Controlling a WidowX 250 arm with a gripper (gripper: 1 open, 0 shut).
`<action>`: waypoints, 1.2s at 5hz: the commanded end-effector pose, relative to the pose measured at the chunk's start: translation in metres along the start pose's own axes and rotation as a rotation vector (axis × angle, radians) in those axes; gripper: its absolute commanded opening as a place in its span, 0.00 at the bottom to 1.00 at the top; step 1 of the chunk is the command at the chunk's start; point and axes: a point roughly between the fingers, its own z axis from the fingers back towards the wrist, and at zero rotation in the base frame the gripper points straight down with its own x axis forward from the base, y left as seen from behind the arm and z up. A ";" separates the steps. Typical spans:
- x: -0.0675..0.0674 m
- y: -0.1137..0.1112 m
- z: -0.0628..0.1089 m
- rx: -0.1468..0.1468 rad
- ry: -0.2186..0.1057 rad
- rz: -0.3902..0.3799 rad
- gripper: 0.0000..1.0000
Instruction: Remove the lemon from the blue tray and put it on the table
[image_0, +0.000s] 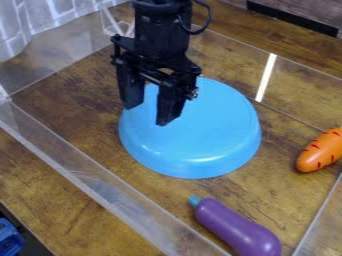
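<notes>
The blue tray (201, 132) sits in the middle of the dark wood table (80, 120). My black gripper (148, 110) hangs over the tray's left part, its two fingers (132, 92) pointing down and spread apart, open, with nothing seen between them. The lemon does not show; it is hidden or out of view.
An orange toy carrot (321, 150) lies at the right edge. A purple toy eggplant (238, 228) lies at the front. Clear acrylic walls (80, 170) ring the table. A small blue object (7, 240) sits outside the wall at the bottom left.
</notes>
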 end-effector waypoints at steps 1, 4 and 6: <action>0.005 -0.001 0.005 0.006 -0.032 -0.012 1.00; 0.007 0.003 0.004 0.010 -0.046 -0.005 1.00; 0.008 0.006 0.004 0.015 -0.056 0.003 1.00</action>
